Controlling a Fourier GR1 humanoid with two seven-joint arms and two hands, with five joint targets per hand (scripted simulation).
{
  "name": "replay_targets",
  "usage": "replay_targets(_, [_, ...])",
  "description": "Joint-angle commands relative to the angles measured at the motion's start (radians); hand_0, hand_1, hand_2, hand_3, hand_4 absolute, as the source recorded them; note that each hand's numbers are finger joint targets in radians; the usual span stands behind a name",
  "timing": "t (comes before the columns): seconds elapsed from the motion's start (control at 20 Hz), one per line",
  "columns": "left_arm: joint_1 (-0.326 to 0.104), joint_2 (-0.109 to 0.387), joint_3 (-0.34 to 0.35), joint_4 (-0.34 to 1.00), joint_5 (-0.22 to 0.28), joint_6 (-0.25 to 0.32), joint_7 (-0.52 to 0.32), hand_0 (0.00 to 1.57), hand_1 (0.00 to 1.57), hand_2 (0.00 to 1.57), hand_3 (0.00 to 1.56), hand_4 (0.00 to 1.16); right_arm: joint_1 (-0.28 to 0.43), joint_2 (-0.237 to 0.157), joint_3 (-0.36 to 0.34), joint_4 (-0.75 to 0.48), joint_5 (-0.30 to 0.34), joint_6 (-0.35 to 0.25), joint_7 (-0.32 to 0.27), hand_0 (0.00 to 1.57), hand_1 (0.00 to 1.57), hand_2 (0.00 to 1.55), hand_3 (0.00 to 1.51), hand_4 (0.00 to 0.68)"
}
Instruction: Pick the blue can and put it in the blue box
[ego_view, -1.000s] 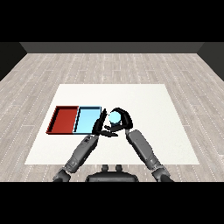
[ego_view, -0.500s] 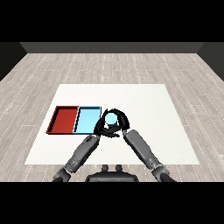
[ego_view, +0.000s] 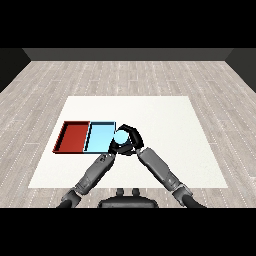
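The blue can (ego_view: 120, 137) shows as a light blue round top, held just right of the light blue tray (ego_view: 98, 137), at its right edge. My right hand (ego_view: 133, 136) is curled round the can from the right and above. Just under the can sits my left hand (ego_view: 118, 148), close against the right hand, and its fingers are hidden among the black shapes. The red tray (ego_view: 73, 136) lies to the left of the light blue one.
Both grey forearms (ego_view: 159, 168) cross the near half of the white table (ego_view: 165, 120), meeting at the can. The two trays stand side by side at the table's left middle. Wooden floor surrounds the table.
My right hand has carried the can leftward, from right of the trays to the light blue tray's right edge. The left hand has stayed close beneath it.
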Motion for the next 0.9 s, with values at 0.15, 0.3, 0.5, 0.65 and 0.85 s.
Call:
replay_targets(0.15, [-0.064,-0.009,-0.076,0.026,-0.074,0.16,0.055,0.32,0.32,0.48,0.33,0.18,-0.025,0.001,0.088,0.008,-0.059,-0.055,-0.03,1.46,1.46,1.47,1.4,0.593])
replay_targets(0.3, [-0.043,0.065,-0.129,0.007,-0.245,0.197,0.138,0.45,0.45,0.6,0.0,0.19,-0.01,0.0,0.119,-0.017,-0.045,-0.073,-0.012,1.46,1.46,1.47,1.4,0.596])
replay_targets(0.5, [-0.031,-0.007,-0.032,-0.023,-0.11,0.184,0.031,0.0,0.0,0.07,0.0,0.71,-0.025,0.0,0.134,-0.033,-0.071,-0.096,-0.015,1.45,1.45,1.45,1.39,0.591])
replay_targets(0.65, [0.008,-0.007,-0.11,-0.072,-0.071,0.29,0.052,1.01,1.01,1.04,0.9,0.7,-0.017,-0.001,0.183,-0.013,-0.109,-0.108,-0.03,1.44,1.44,1.45,1.4,0.611])
replay_targets(0.85, [-0.028,-0.008,-0.036,-0.027,-0.071,0.204,0.049,0.73,0.73,0.82,0.64,0.67,-0.047,-0.001,0.151,0.004,-0.105,-0.086,-0.016,1.44,1.44,1.45,1.39,0.6])
